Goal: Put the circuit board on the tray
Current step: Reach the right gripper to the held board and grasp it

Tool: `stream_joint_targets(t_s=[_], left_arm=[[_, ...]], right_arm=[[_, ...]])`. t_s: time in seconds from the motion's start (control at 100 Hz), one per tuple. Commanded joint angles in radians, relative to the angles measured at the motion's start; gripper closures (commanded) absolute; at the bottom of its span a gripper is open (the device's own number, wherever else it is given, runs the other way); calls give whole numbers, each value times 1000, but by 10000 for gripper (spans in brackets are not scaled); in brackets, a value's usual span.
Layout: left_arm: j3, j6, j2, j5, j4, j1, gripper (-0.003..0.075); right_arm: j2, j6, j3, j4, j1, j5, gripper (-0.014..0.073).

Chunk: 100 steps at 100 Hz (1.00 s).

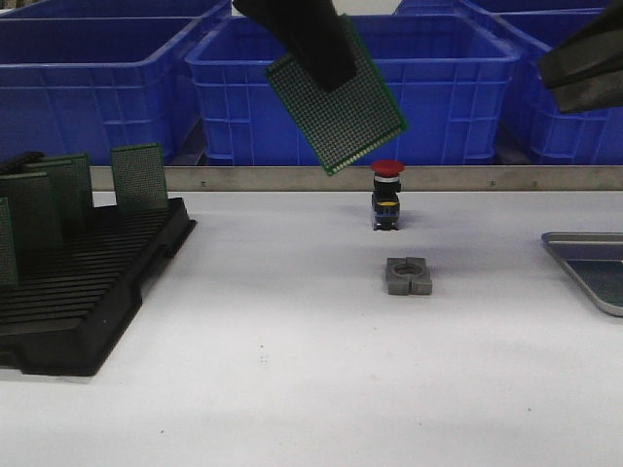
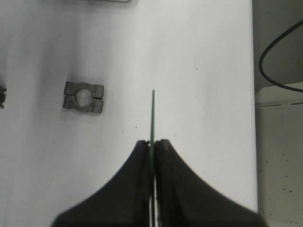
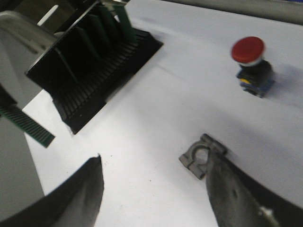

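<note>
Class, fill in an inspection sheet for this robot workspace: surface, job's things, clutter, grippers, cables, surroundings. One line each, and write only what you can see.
Surface: white table, with a few small dark specks.
Job's things: green circuit board held tilted in the air over mid-table; silver tray at the table's right edge, only partly in view.
Clutter: black slotted rack on the left with more boards standing in it; grey metal clamp block mid-table; red push button behind it.
Grippers: left gripper shut on the board's edge; right gripper open and empty above the table.
Cables: one black cable beyond the table edge.
Surroundings: blue crates behind a metal rail.
</note>
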Motion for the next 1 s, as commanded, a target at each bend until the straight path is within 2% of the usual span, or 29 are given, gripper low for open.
stream_joint_targets(t_s=[0.0,0.23,0.51,0.88,0.99], left_arm=[[-25,-9,-48,32,-52,-6,738],[-25,-9,-48,32,-52,-6,738],[-25,-9,-48,32,-53,-6,738],[-25,-9,-48,32,-54,-6,738],[-25,-9,-48,32,-54,-6,738]], right_arm=[[-55,-85,-27,58,57,143,105],[-55,-157,-27,50,207,145,105],[-55,-230,-27,52,322,91,105],[-52,-264,-27,55,424,-74,105],[-44,-264,-27,72,430,-79,106]])
